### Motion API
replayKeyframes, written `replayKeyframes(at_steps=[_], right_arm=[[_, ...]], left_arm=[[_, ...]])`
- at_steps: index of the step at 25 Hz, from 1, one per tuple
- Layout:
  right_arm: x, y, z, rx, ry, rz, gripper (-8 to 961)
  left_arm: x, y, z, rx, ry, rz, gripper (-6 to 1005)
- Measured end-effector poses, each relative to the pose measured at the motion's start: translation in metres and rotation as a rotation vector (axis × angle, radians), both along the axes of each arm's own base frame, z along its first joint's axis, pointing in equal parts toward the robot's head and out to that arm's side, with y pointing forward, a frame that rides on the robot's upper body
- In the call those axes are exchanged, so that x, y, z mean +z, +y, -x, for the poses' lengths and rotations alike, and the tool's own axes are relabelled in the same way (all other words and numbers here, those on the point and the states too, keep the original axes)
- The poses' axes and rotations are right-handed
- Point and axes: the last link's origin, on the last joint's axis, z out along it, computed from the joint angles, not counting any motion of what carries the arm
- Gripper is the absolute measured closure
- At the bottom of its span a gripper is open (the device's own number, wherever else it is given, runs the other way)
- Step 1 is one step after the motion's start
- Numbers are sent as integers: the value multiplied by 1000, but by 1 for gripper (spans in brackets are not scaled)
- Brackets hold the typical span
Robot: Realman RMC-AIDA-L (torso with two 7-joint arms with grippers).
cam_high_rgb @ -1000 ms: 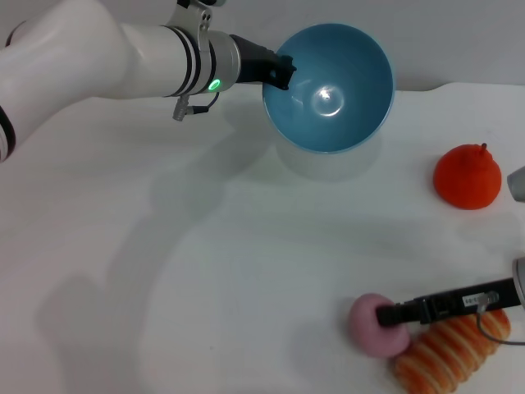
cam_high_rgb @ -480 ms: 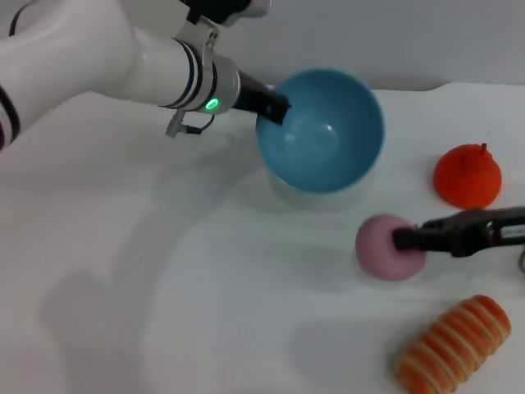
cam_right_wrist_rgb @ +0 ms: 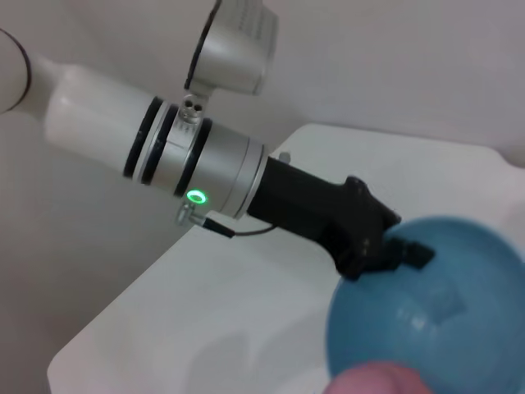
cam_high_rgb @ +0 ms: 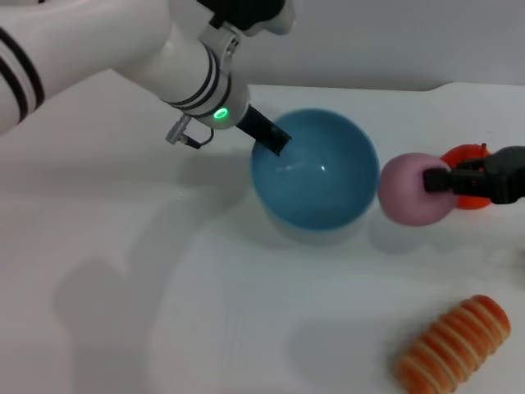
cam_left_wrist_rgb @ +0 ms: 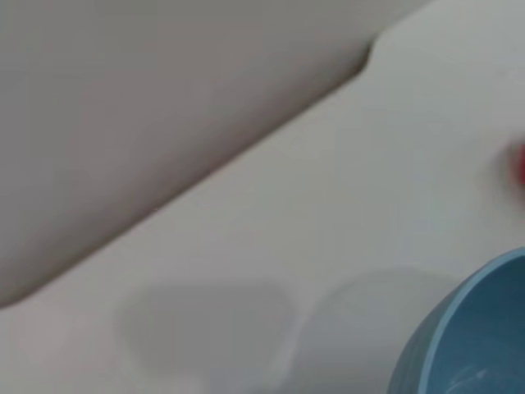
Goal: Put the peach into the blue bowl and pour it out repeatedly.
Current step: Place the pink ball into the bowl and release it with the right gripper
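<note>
Gripping the peach [cam_high_rgb: 413, 188] in the closed right gripper [cam_high_rgb: 436, 180], just beside the blue bowl [cam_high_rgb: 315, 169] rim, in front of the orange-red fruit [cam_high_rgb: 469, 156]. Clamping the bowl's far rim with the left gripper [cam_high_rgb: 275, 141]. Striped bread roll [cam_high_rgb: 452, 342] lying well below.

Light-blue glossy bowl [cam_high_rgb: 316, 168]; pale pink peach [cam_high_rgb: 413, 188]; orange, pale-striped roll [cam_high_rgb: 452, 343]; seemingly orange-red fruit [cam_high_rgb: 464, 180].

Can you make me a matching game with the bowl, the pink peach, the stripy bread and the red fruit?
Things:
1. blue bowl
2. peach
3. bread roll
4. orange-red fruit

Places:
A. partly hidden behind the right gripper
B. held at its rim by the left gripper
C. lying alone on the table
D. held beside the bowl

Pairs: 1-B, 2-D, 3-C, 4-A
</note>
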Motion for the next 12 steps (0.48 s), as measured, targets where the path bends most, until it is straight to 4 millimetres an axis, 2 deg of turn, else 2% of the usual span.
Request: replayKeyframes(at_steps=[12], right_arm=[[-40, 28, -3, -52, -25, -30, 753]], left_arm=[[-18, -17, -19, -28, -5, 98, 1000]])
